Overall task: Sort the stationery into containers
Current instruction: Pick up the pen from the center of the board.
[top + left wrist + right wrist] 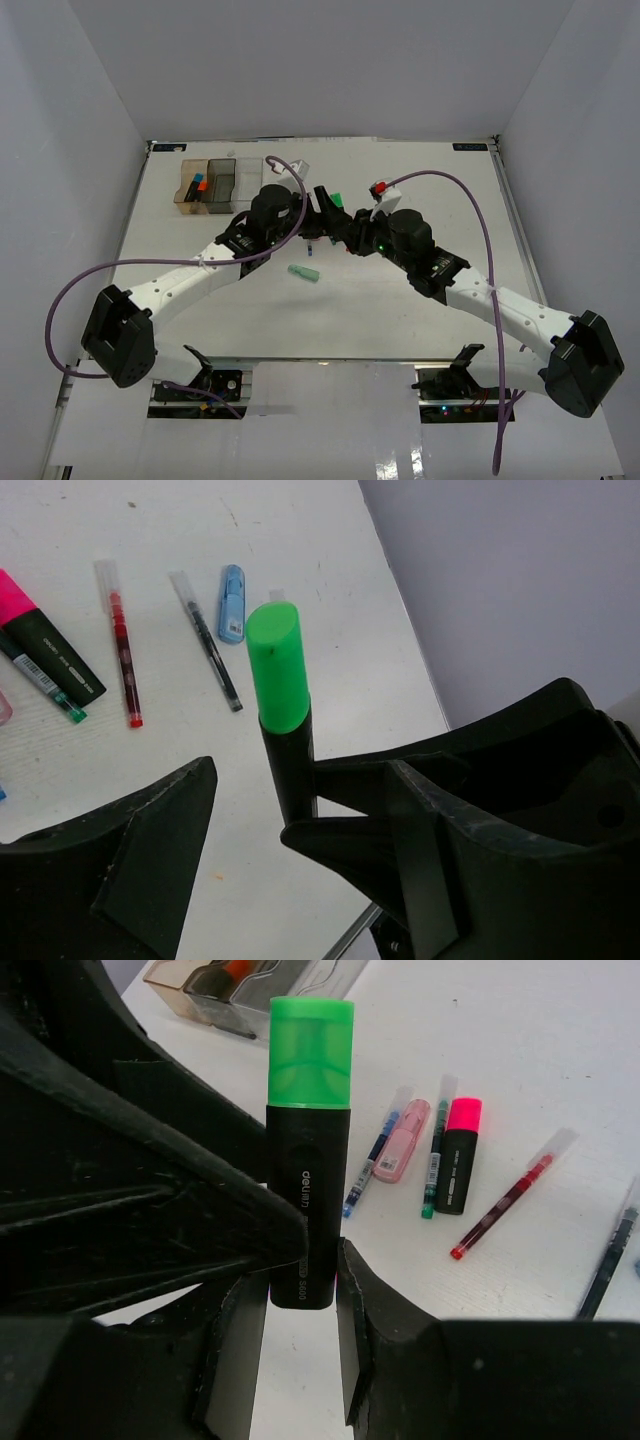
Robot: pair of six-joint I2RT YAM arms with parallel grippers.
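A black highlighter with a green cap (310,1140) stands upright in the air. My right gripper (300,1290) is shut on its lower end. My left gripper (290,800) is open around the same highlighter (278,680), with a gap showing between its left finger (150,860) and the barrel. In the top view both grippers meet at the green cap (335,201) at mid-table. The containers (183,195), amber, dark grey and clear, stand at the back left, with orange and blue items inside the amber one.
Loose on the table lie a pink highlighter (460,1155), a pink piece (403,1140), a red pen (510,1195), a blue pen (378,1150) and a blue piece (232,602). A mint piece (303,272) lies nearer the arms. White walls enclose the table.
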